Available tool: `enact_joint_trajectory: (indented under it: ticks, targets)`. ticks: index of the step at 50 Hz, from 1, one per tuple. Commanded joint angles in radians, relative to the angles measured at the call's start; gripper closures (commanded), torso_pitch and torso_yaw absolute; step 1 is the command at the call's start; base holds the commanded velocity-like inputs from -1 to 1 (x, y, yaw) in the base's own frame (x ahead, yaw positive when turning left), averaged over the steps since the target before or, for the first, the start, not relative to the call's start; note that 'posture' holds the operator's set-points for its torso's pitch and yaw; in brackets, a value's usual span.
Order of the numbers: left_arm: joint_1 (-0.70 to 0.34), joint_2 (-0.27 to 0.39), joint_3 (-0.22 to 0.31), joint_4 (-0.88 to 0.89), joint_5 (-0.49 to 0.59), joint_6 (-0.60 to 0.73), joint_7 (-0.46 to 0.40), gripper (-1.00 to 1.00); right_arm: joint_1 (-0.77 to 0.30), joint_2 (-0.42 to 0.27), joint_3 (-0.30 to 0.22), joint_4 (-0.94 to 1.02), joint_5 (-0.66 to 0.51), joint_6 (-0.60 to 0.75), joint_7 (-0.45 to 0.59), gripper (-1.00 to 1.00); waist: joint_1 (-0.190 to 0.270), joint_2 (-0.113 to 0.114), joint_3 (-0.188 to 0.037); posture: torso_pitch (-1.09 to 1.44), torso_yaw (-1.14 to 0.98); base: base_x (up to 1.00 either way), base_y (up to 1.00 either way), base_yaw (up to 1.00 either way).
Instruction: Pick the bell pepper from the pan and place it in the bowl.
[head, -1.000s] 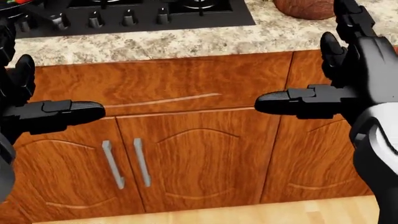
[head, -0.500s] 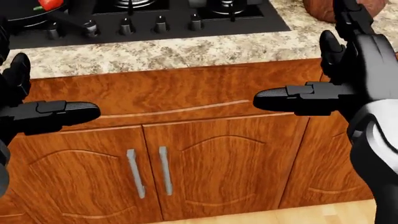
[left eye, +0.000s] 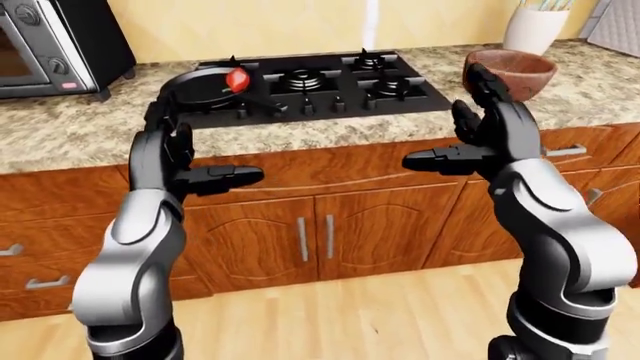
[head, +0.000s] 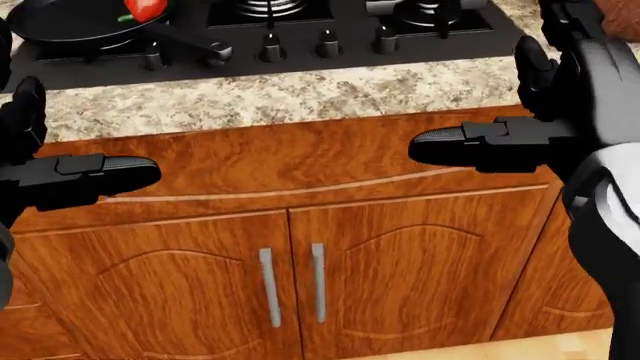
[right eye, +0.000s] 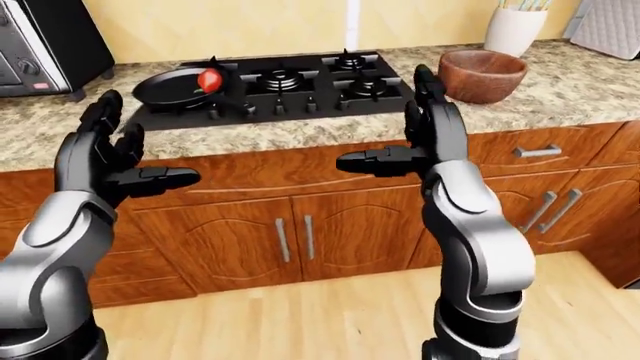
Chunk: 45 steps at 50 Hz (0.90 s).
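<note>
Microwave (left eye: 45, 45): upper left of left-eye view, on the granite counter (left eye: 70, 135).
Left hand (right eye: 105, 161): released, fingers spread, grasping nothing, raised level with the cabinet fronts.
Pan (right eye: 175, 86): black, on the stove (right eye: 280, 86), left side.
Bell pepper (right eye: 210, 79): red, inside the pan.
Right hand (right eye: 415, 142): released, empty, thumb pointing left.
Bowl (right eye: 482, 75): brown, on the counter right of the stove.

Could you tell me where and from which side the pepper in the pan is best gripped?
Probably round its body from above: the pepper sits in the pan, whose rim blocks a low approach. The left hand, open, is nearer. Its stem is small and green.
</note>
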Motion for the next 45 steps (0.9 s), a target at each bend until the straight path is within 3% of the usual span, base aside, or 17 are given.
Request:
enact_joint_trajectory:
  ticks: [1,5,7,9,12,17,19,20,21,23,27,34,35,37,42,44,45]
  targets:
    - [-0.033,0.008,-0.002,-0.042,-0.006,-0.026,0.000,-1.00,-0.029,-0.018,-0.032,-0.046,-0.012,-0.037,-0.005,-1.00,-0.007,-0.004,-0.019,0.00,0.00,0.06,0.34,0.00]
    - [-0.026,0.005,-0.009,-0.046,-0.001,-0.027,0.001,-1.00,-0.022,-0.030,-0.057,-0.079,0.008,-0.009,-0.002,-1.00,-0.004,-0.051,-0.009,0.00,0.00,0.07,0.33,0.00]
    - [-0.027,0.004,-0.012,-0.046,0.001,-0.027,0.000,-1.00,-0.018,-0.036,-0.067,-0.085,0.016,-0.005,0.000,-1.00,-0.002,-0.097,-0.016,0.00,0.00,0.06,0.33,0.00]
    - [-0.028,0.004,-0.011,-0.049,0.001,-0.025,-0.001,-1.00,-0.020,-0.042,-0.071,-0.084,0.022,-0.003,-0.001,-1.00,-0.011,-0.077,-0.017,0.00,0.00,0.05,0.32,0.00]
    - [-0.020,0.003,-0.008,-0.056,0.000,-0.025,-0.004,-1.00,-0.021,-0.046,-0.069,-0.081,0.026,-0.007,-0.005,-1.00,-0.008,-0.085,-0.028,0.00,0.00,0.06,0.32,0.00]
    - [-0.020,0.003,-0.003,-0.058,-0.001,-0.025,-0.004,-1.00,-0.027,-0.051,-0.064,-0.061,0.028,-0.022,-0.006,-1.00,-0.013,-0.025,-0.010,0.00,0.00,0.06,0.33,0.00]
    - [-0.020,0.003,-0.003,-0.059,-0.002,-0.024,-0.003,-1.00,-0.031,-0.053,-0.065,-0.058,0.030,-0.022,-0.006,-1.00,-0.018,0.037,-0.024,0.00,0.00,0.06,0.33,0.00]
    - [-0.020,0.003,-0.003,-0.059,-0.002,-0.024,-0.004,-1.00,-0.030,-0.054,-0.066,-0.056,0.031,-0.024,-0.006,-1.00,-0.013,0.090,-0.037,0.00,0.00,0.05,0.33,0.00]
    - [-0.020,0.003,-0.004,-0.059,-0.001,-0.025,-0.003,-1.00,-0.026,-0.053,-0.065,-0.057,0.031,-0.028,-0.006,-1.00,-0.009,0.033,-0.024,0.00,0.00,0.05,0.33,0.00]
    - [-0.020,0.003,-0.004,-0.058,-0.001,-0.025,-0.002,-1.00,-0.026,-0.055,-0.069,-0.063,0.035,-0.021,-0.007,-1.00,-0.004,0.038,-0.021,0.00,0.00,0.06,0.32,0.00]
    - [-0.121,0.017,-0.004,-0.044,-0.007,0.061,0.024,-1.00,-0.035,-0.066,-0.083,-0.078,0.054,0.004,-0.013,-1.00,-0.004,-0.007,-0.017,0.00,0.00,0.06,0.32,0.00]
    - [-0.079,0.033,0.013,-0.028,-0.030,0.009,0.011,-1.00,-0.056,-0.056,-0.056,-0.075,0.048,0.011,-0.034,-1.00,0.000,-0.101,-0.015,0.00,0.00,0.07,0.32,0.00]
    - [-0.073,0.034,0.013,-0.037,-0.032,0.011,0.012,-1.00,-0.052,-0.053,-0.053,-0.073,0.045,0.005,-0.034,-1.00,-0.010,-0.064,-0.016,0.00,0.00,0.06,0.30,0.00]
    - [-0.067,0.035,0.016,-0.051,-0.036,0.018,0.014,-1.00,-0.050,-0.048,-0.046,-0.075,0.041,0.005,-0.035,-1.00,-0.004,-0.086,-0.023,0.00,0.00,0.06,0.24,0.00]
    - [-0.035,0.023,0.001,-0.077,-0.029,0.013,0.016,-1.00,-0.026,-0.055,-0.069,-0.088,0.045,0.001,-0.018,-1.00,-0.008,-0.031,-0.008,0.00,0.00,0.07,0.22,0.00]
    - [-0.037,0.018,-0.004,-0.080,-0.025,0.016,0.018,-1.00,-0.027,-0.058,-0.074,-0.089,0.049,0.005,-0.017,-1.00,-0.013,0.020,-0.016,0.00,0.00,0.06,0.21,0.00]
    - [-0.038,0.016,-0.007,-0.078,-0.022,0.014,0.019,-1.00,-0.027,-0.060,-0.075,-0.086,0.049,0.003,-0.016,-1.00,-0.011,0.072,-0.029,0.00,0.00,0.05,0.17,0.00]
